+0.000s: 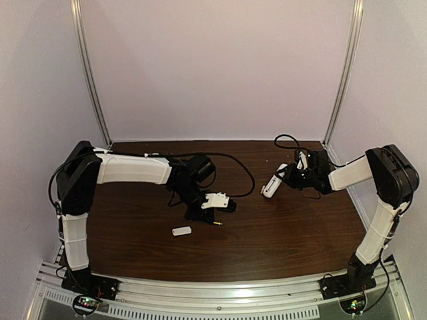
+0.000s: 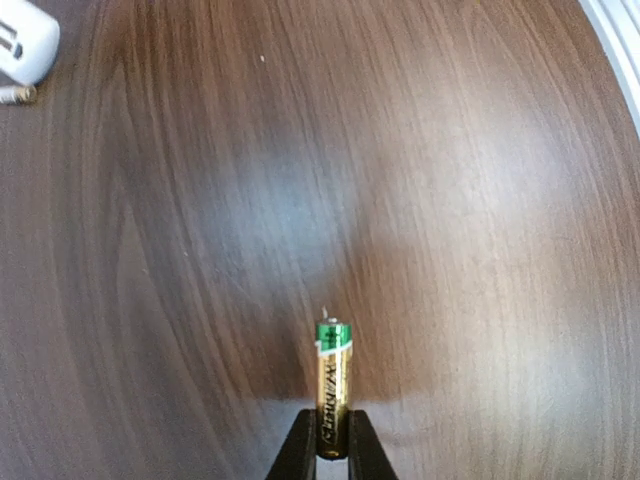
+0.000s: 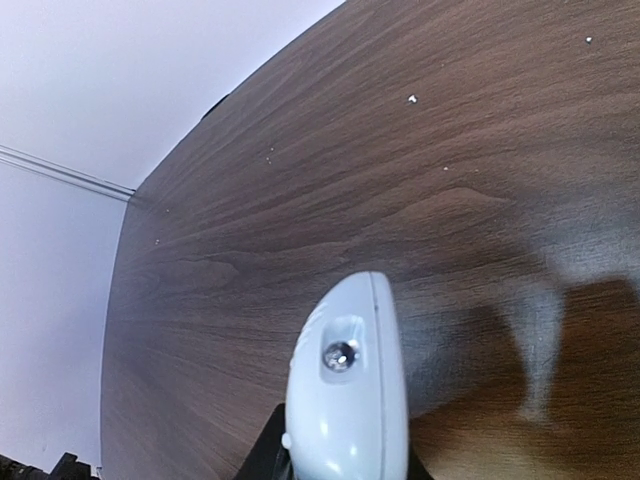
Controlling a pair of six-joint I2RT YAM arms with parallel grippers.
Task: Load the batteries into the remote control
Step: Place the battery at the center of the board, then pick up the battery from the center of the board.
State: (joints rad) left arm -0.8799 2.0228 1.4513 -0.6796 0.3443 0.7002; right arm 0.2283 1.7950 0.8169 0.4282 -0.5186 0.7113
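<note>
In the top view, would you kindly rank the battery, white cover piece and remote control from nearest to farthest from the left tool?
1. Battery: gripped in the left tool.
2. White cover piece: on the table, just left.
3. Remote control: far right, held by the right tool.

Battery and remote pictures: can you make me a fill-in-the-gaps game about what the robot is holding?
The left pincer is shut on a gold-and-green cylindrical ___. The right pincer grips a slim white plastic ___. The small flat white rectangular cover piece lies on the dark brown wooden ___.
Missing words: battery; remote control; table.
</note>
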